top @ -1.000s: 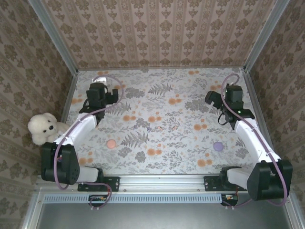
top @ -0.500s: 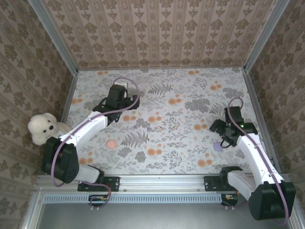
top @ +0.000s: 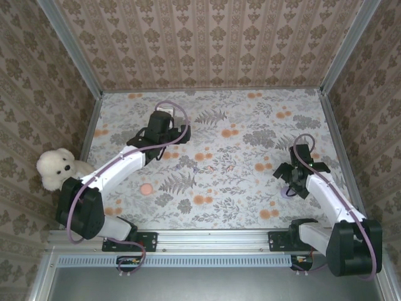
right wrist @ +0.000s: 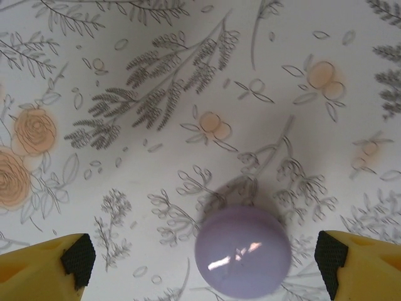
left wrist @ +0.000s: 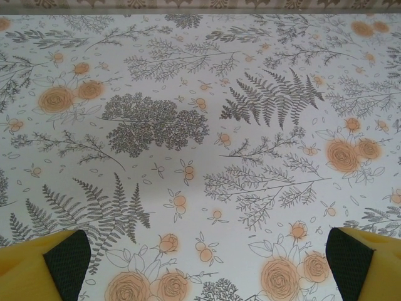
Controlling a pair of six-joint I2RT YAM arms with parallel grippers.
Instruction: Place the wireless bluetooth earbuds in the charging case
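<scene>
Edging lower than before, the right gripper (right wrist: 205,258) hangs released over the lilac charging case (right wrist: 243,251); the outstretched left gripper (left wrist: 207,258) is likewise released.

**Two small pieces at the front, one on each side**

The pink round disc (top: 146,189) lies front left on the floral-print table (top: 238,119). The lilac round glossy case (right wrist: 243,251) lies front right, beneath the right end effector (right wrist: 203,257), between its spread fingers. The left end effector (top: 164,119) hangs over the far left. The white plush bear (top: 59,168) sits beyond the table's left edge.
</scene>
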